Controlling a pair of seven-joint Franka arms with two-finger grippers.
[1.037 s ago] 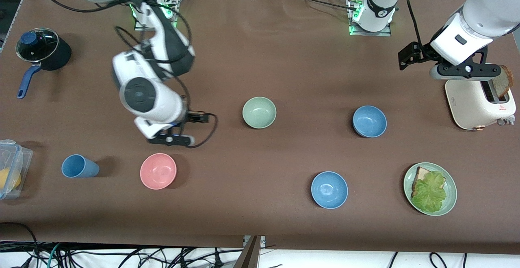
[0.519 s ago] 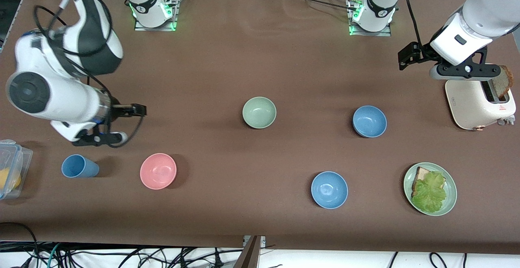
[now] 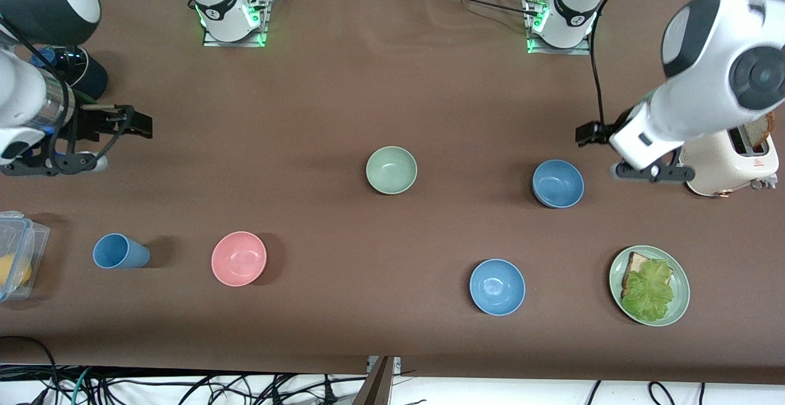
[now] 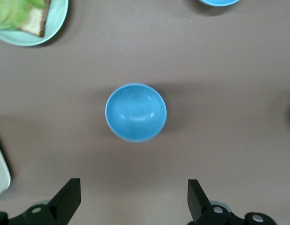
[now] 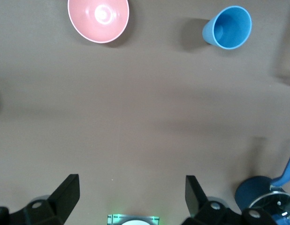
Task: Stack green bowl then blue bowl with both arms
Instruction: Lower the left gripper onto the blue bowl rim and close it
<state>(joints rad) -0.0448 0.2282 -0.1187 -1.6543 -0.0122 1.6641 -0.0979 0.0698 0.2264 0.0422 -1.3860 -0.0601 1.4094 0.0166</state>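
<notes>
The green bowl [image 3: 391, 170] stands alone mid-table. The muted blue bowl [image 3: 557, 183] stands toward the left arm's end and shows in the left wrist view [image 4: 135, 112]. My left gripper [image 3: 653, 172] is open and empty over the table between the blue bowl and the toaster; it shows in its wrist view [image 4: 133, 201]. My right gripper [image 3: 55, 164] is open and empty over the table at the right arm's end, beside the pot; it shows in its wrist view [image 5: 131, 197]. Neither gripper touches a bowl.
A brighter sky-blue bowl [image 3: 497, 286] and a green plate [image 3: 681, 307] with sandwich and lettuce lie nearer the camera. A toaster [image 3: 730, 162] stands at the left arm's end. A pink bowl [image 3: 238, 258], blue cup [image 3: 119, 251], clear container [image 3: 15, 251] and pot [image 3: 86, 73] are at the right arm's end.
My right arm swung from above the pink bowl out to the right arm's end, near the pot. My left arm moved from over the toaster toward the blue bowl.
</notes>
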